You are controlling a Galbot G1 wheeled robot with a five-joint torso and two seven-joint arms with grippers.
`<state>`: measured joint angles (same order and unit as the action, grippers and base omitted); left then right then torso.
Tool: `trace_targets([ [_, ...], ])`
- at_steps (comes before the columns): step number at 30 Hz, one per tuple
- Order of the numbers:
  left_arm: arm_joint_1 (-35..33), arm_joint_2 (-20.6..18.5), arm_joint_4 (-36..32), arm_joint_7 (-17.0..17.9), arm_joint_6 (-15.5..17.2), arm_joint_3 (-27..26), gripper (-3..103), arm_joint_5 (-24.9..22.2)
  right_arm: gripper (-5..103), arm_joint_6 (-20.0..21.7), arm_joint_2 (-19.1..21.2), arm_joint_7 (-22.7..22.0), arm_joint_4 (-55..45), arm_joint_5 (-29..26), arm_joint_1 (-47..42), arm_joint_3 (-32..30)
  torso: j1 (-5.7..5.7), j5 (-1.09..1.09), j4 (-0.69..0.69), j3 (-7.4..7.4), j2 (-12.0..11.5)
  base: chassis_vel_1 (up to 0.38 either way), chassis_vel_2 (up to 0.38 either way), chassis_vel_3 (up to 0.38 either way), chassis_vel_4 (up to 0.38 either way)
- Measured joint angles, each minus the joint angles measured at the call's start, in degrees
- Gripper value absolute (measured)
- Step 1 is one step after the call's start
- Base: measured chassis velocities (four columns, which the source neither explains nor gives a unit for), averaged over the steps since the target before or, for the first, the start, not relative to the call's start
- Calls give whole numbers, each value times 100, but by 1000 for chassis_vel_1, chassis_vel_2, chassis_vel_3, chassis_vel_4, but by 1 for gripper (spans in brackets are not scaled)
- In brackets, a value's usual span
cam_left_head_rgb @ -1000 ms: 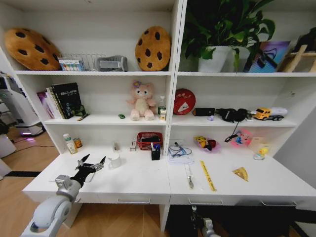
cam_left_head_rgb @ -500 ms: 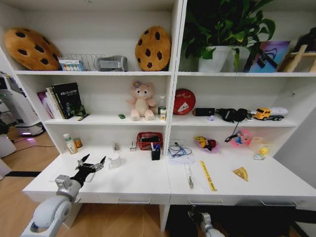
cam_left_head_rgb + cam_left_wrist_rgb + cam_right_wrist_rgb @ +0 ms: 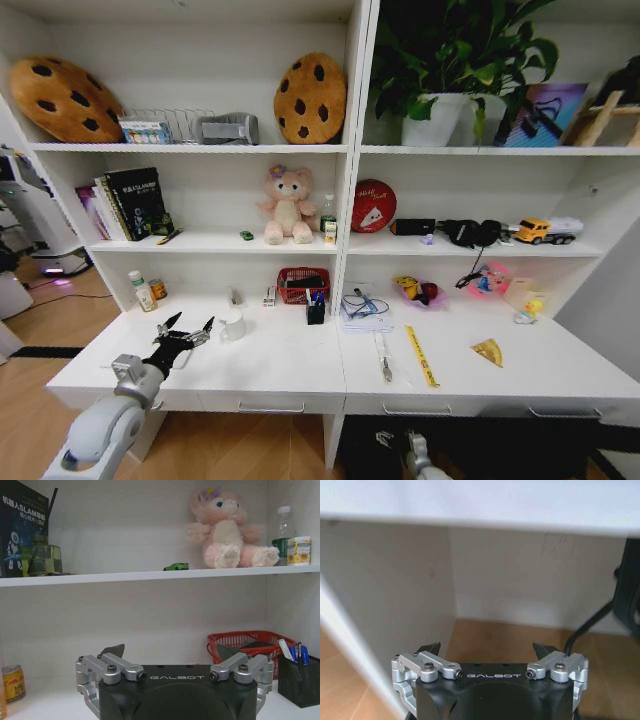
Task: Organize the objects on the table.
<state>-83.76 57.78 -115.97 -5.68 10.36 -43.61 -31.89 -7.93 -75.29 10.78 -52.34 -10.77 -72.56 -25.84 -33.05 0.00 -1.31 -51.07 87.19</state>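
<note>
- Head view is showing the long white desk top with silver-handled drawers, its near left corner partly covered by the left arm.
- Left gripper is hovering over the desk's left part, black fingers spread wide apart, just beside the small white mug.
- Right gripper is sitting below the desk edge, mostly cut off; its wrist view is showing the jaws apart, holding nothing.
- Thin yellow ruler is lying flat right of centre, near a yellow wedge.

The right tool is sitting below the bench front, cut by the head view's edge; the tiny green toy is staying indistinct.
</note>
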Motion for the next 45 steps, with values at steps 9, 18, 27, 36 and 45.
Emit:
trace_targets([
  [9,0,0,0,1,0,0,100,0,100,180,94,-268,-1844,-100,-1455,162,0,0,0,1,1,0,0,0,0],
  [18,0,0,0,1,0,0,100,0,100,144,358,-2048,-4502,435,-3337,92,1,-2,-2,0,1,0,0,0,0],
  [27,0,0,0,0,0,0,100,0,100,636,550,-2518,-7154,688,-3947,-137,1,-1,0,0,1,0,0,0,0],
  [36,0,0,0,-1,0,0,100,0,100,2013,965,-1610,-8136,-623,-3013,-1320,-1,2,0,-1,0,0,0,0,0],
  [45,0,0,0,0,0,0,100,0,100,2490,893,-1554,-8562,-1230,-2994,-1875,-1,0,-2,-1,0,0,0,0,0],
])
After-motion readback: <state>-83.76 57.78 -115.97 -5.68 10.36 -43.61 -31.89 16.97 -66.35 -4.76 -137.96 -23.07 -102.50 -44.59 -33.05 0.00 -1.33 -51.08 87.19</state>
